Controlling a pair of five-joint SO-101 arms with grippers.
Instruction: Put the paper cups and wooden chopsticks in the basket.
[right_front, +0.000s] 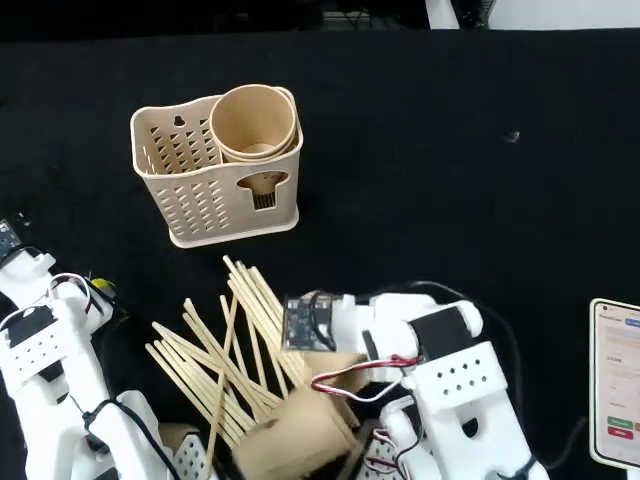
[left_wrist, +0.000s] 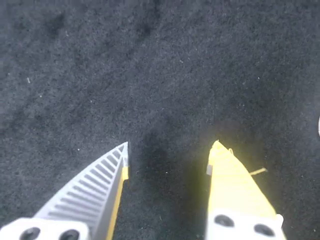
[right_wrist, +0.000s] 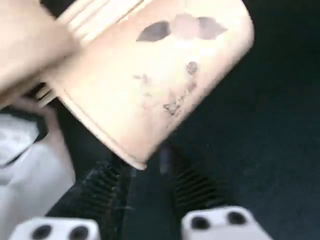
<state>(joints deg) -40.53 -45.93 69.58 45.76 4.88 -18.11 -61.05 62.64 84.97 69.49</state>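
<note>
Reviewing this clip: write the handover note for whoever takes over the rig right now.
Left gripper: jaws open, over bare black cloth, holding nothing.
Right gripper: jaws closing on the rim of a tan paper cup lying on its side.
Done: stacked tan paper cups stand in the beige perforated plastic basket.
To do: at least that cup, plus the wooden chopsticks scattered on the cloth between basket and arms.

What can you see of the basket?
The basket is beige and plastic-looking, rectangular with rounded corners. Its walls are perforated and there is a handle cutout in the near side. It stands upright on the black table. Nested paper cups stand in one end of it; the other end looks empty.
</note>
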